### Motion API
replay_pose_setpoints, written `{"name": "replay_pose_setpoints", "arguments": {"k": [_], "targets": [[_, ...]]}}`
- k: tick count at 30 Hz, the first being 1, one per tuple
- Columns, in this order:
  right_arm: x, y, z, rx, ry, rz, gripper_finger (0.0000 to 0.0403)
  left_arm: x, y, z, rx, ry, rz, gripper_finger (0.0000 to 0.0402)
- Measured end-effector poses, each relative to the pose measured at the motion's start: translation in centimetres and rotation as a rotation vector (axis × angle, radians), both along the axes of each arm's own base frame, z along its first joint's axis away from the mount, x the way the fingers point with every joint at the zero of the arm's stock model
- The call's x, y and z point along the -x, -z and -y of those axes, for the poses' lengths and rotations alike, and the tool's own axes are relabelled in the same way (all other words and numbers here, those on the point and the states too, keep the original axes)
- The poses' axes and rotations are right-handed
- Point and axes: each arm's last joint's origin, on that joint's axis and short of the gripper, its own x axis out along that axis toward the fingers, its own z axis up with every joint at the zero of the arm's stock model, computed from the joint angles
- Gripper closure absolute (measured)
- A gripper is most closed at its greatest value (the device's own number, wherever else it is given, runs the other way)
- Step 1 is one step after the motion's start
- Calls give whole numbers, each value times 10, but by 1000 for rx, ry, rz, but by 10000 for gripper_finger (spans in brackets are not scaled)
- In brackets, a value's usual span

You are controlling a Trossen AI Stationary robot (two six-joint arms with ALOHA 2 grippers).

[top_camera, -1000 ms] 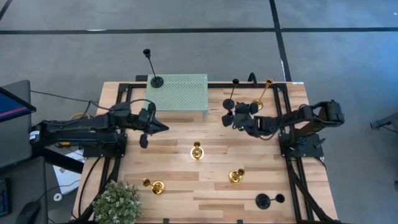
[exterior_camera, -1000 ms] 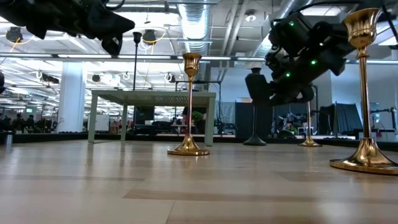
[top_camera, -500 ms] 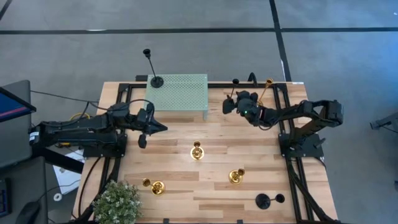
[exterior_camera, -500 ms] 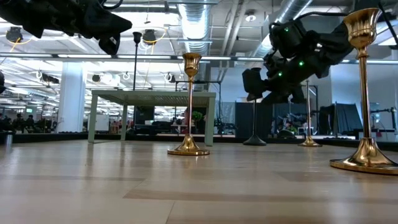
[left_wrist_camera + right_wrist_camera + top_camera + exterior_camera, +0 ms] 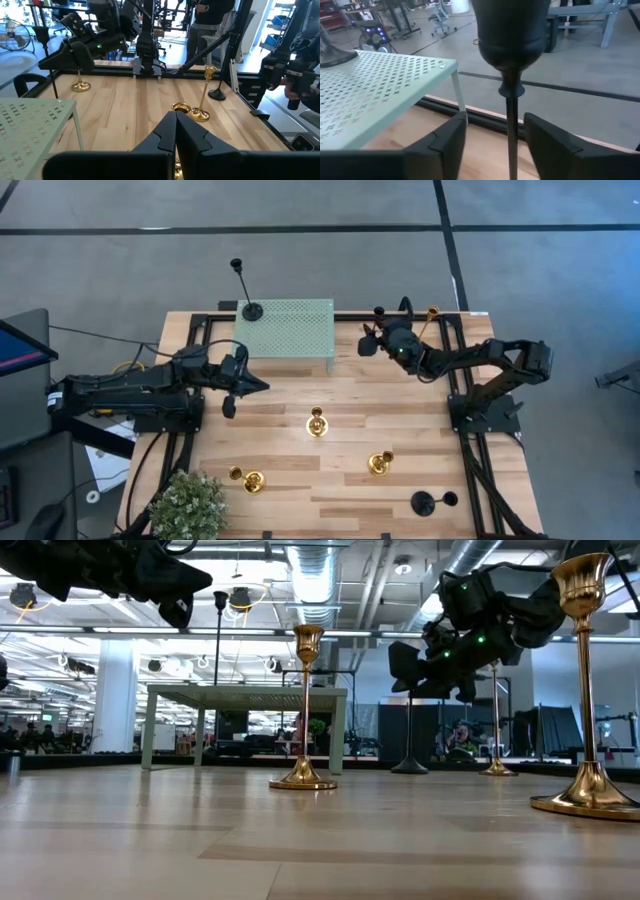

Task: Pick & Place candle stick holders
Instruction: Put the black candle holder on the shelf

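A tall black candle stick holder stands on its round base on the wood table near the far edge. My right gripper is open, one finger on each side of the thin stem, without touching it. Another black holder stands on the green perforated platform. A tall gold holder stands behind my right gripper. Three gold holders stand mid-table, and a black one stands at the near right. My left gripper is shut and hovers beside the platform.
A potted plant sits at the near left corner. The platform's thin legs stand at the far side. Black frame rails run along the table's sides. A person stands beyond the table.
My right gripper has swung toward the table's far edge and a little to the left, rising slightly and turning, and now stands around the black holder's stem. The holder has stayed in place.
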Motion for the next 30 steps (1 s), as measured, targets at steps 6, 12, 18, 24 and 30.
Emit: {"name": "replay_pose_setpoints", "arguments": {"k": [6, 12, 18, 24, 30], "targets": [[0, 0, 1, 15, -13, -21, 325, 0, 0, 0, 0, 0, 0, 396], [-1, -1, 0, 23, -33, -30, 394, 0, 0, 0, 0, 0, 0, 396], [-3, 0, -4, 24, -52, -36, 396, 0, 0, 0, 7, 0, 0, 396], [-7, -2, -22, 27, -122, -70, 398, 0, 0, 0, 8, -2, 1, 396], [1, -18, -40, 34, -152, -124, 400, 9, -3, 1, 7, -22, 23, 398]]}}
